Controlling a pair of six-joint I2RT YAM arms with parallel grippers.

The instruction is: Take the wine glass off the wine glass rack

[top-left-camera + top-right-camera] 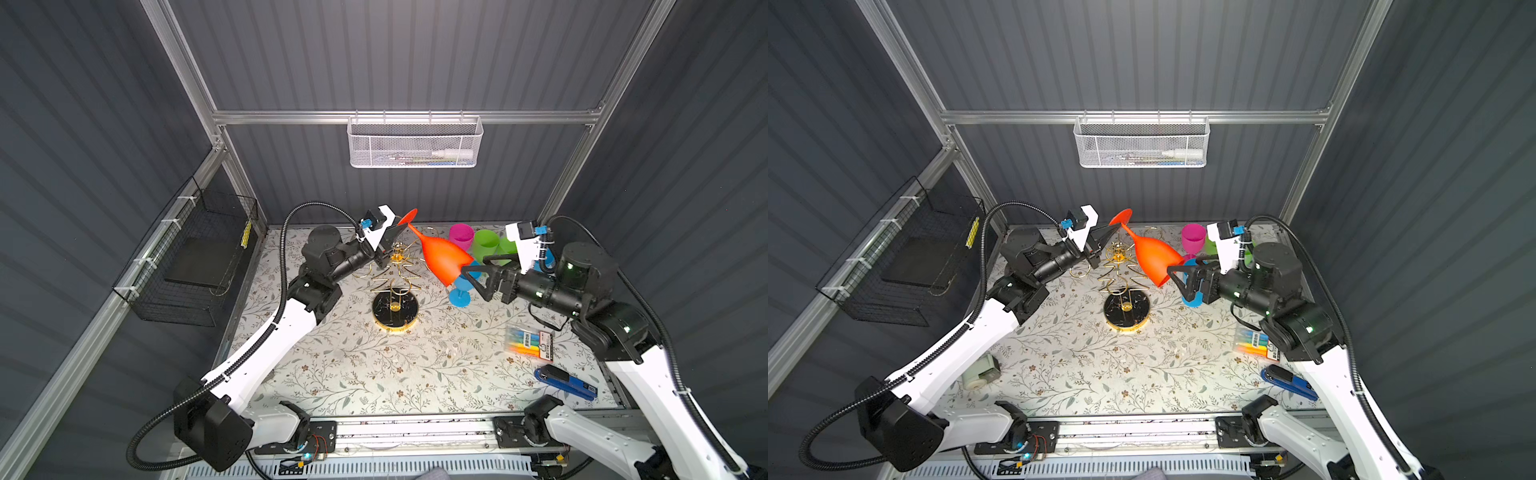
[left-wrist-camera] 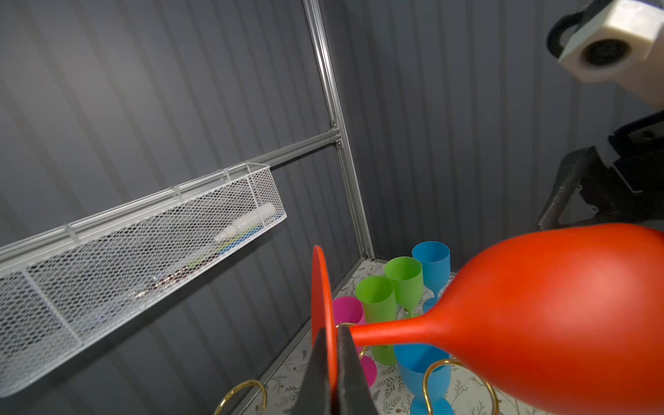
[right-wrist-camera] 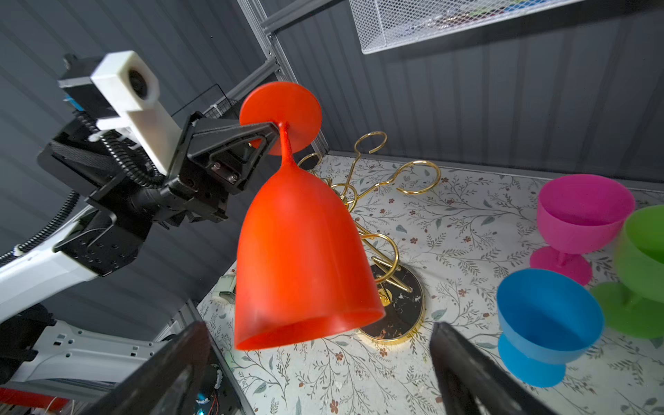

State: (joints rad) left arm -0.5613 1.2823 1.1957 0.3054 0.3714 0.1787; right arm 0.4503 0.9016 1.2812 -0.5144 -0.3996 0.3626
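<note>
At the tip of the left end effector (image 3: 275, 126), the orange wine glass (image 3: 298, 251) hangs inverted and tilted. The jaws are clenched on the stem just under the foot. The bowl slants down toward the right end effector (image 1: 473, 282), whose jaws stand wide apart in a released state and hold nothing. In the right wrist view the rim sits just ahead of those spread jaws; no contact is visible.

The glass is in the air and no part of it touches the wine glass rack (image 1: 395, 307). The rack stands upright on the surface below the left end effector, and its gold loops appear empty.

**Step in hand.** The lift-off looks done, and the pose suggests a handover or a carry to the surface.

**Next move.** A handover would need the right jaws to advance around the bowl and close on its smooth, tapering wall before the left ones let go. The foot must also keep clear of the loops.

**Containers.**
- The white mesh basket (image 1: 415, 143), on the back wall high beyond both end effectors, holds a white marker-like tube and thin items too small to name.
- The black wire basket (image 1: 187, 266), on the side wall outboard of the left end effector, holds a dark flat slab.
- The pink glass (image 3: 582, 212), blue glass (image 3: 546, 309) and green glass (image 3: 643, 251) stand beside the right end effector, and their bowls are empty.
</note>
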